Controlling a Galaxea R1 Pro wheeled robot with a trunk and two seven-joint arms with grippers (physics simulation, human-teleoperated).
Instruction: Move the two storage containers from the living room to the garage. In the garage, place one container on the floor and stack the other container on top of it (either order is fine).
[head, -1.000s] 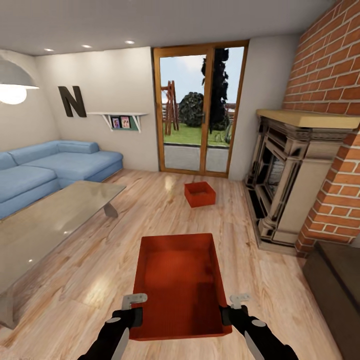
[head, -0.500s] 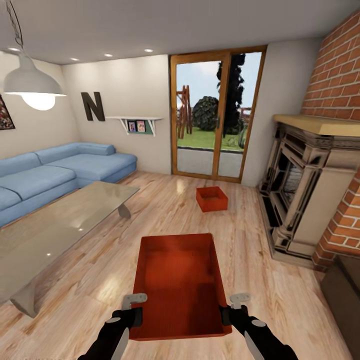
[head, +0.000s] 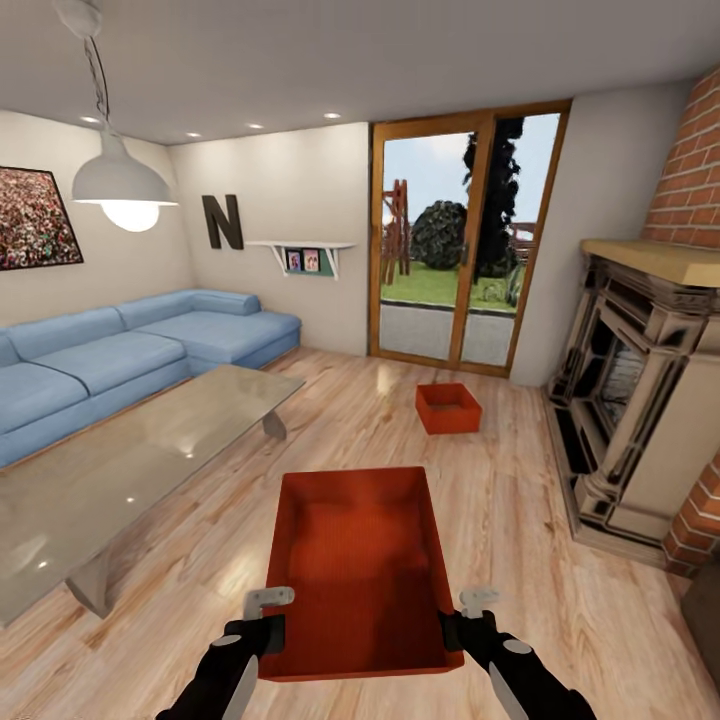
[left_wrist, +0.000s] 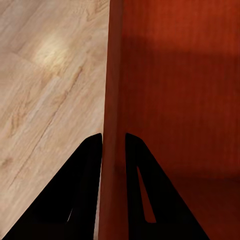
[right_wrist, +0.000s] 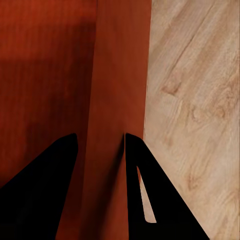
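In front of the robot's chest, above the light wood plank floor (head: 200, 540), an orange-red open-top rectangular bin (head: 360, 570) hangs level because the left gripper (left_wrist: 114, 142) and right gripper (right_wrist: 100, 142) each clench one side wall, while the second identical bin (head: 447, 408) waits on the planks near the glass door (head: 465, 240).

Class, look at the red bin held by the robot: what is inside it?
The held storage container looks empty: its red bottom and inner walls show, with nothing lying in it. The near wall hides a thin strip of the bottom. Left gripper and right gripper clamp its side walls.
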